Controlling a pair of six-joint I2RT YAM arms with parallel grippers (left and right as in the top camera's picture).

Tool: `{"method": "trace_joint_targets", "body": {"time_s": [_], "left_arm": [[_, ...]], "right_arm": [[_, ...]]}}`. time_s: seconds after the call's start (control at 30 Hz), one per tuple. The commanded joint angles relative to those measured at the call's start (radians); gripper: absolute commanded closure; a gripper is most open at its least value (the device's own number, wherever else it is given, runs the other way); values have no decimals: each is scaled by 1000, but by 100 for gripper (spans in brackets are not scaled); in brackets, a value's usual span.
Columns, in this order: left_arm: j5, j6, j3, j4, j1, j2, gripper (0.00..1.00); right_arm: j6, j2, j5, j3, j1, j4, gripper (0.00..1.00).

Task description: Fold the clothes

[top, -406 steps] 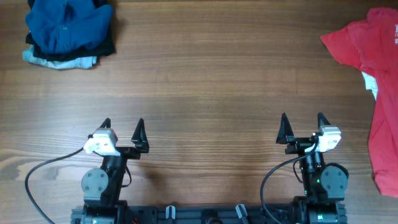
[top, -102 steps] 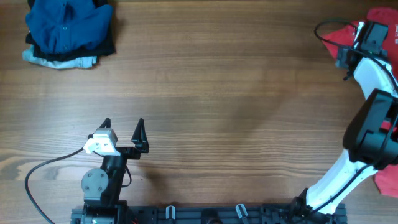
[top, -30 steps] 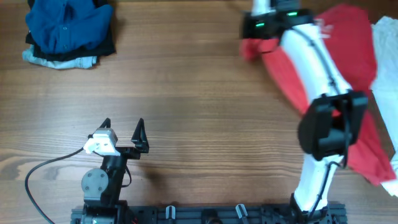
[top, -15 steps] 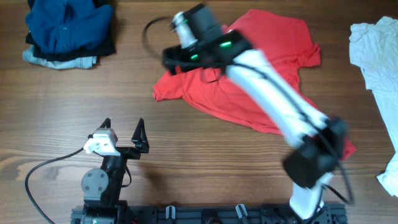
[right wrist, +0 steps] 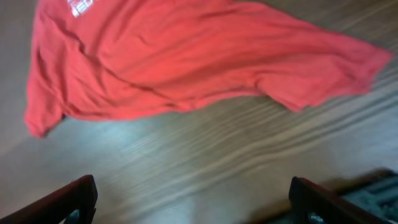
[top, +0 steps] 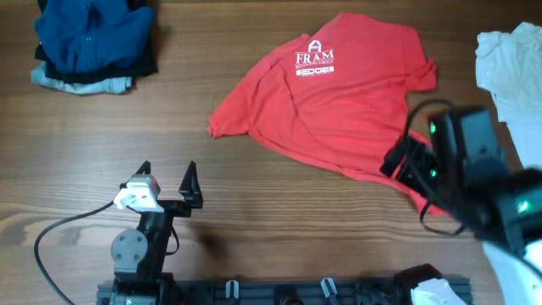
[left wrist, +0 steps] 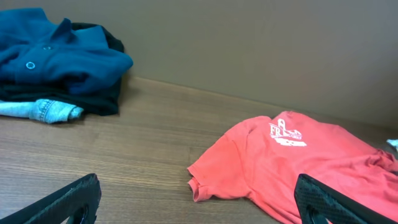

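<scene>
- The red T-shirt [top: 339, 102] lies rumpled on the tabletop [top: 279, 186], centre-right, well clear of the blue pile [top: 93, 38] and just short of the white garment [top: 508, 59].
- My right pincer [right wrist: 199, 205] hangs over its near edge, jaws wide, holding nothing. My left pincer [top: 167, 171] is parked, also wide and empty.
- Judged light, limp and non-slippery; it will sag and drag. Best holds: sleeve tip or hem corners.
- The lettering end points to the far side, a sleeve left. The long axis runs diagonally from there toward the near right.
</scene>
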Motion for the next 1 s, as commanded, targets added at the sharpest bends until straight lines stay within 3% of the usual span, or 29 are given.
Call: {"method": "trace_joint_targets", "body": {"time_s": [0.0, 0.1, 0.23, 0.37, 0.4, 0.53, 0.97], "left_arm": [[-5, 15, -5, -5, 8, -7, 0], [-5, 15, -5, -5, 8, -7, 0], [-5, 15, -5, -5, 8, -7, 0], [-5, 15, -5, -5, 8, -7, 0], [-5, 15, -5, -5, 8, -7, 0], [-5, 15, -5, -5, 8, -7, 0], [-5, 15, -5, -5, 8, -7, 0]], "right_arm": [[92, -3, -8, -224, -40, 72, 0], [-36, 83, -228, -403, -85, 246, 0], [-54, 211, -246, -482, -85, 352, 0], [-52, 362, -231, -495, -114, 481, 7], [-51, 409, -231, -495, -142, 513, 15], [-61, 515, -229, -495, -201, 545, 20], [-61, 536, -140, -502, -272, 546, 23]]}}
